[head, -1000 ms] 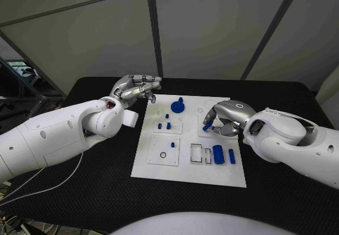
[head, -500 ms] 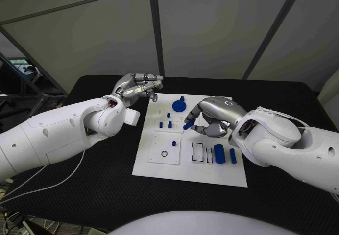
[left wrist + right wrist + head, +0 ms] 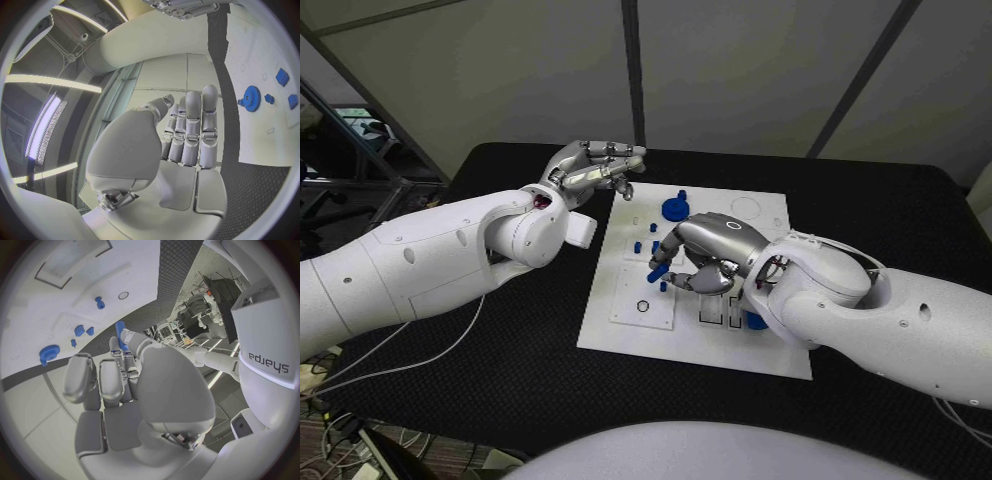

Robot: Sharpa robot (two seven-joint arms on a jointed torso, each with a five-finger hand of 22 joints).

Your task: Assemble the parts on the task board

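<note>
Since a second ago the right hand has been carried leftward across the task board, from the board's right-hand middle to a place over its centre, while the left hand has been kept at the board's far left corner. A small blue peg is pinched at the tips of the right hand's fingers and is seen again in the right wrist view as a blue piece projecting beyond the fingertips. Its long axis is tilted rather than upright, the lower end being directed down and to the left, toward the square plate with the ring that lies just near and left of it on the board. The two small blue pieces already standing in the board lie just far of the held peg, and the blue gear farther still. The coming move is judged to turn on this: the target lies below and slightly to the near left of the peg, and the peg would need to be brought upright before being lowered. The left hand is held with its fingers curled in on nothing, off the board's edge, and is well apart from the peg; the right hand is plainly the nearer.
</note>
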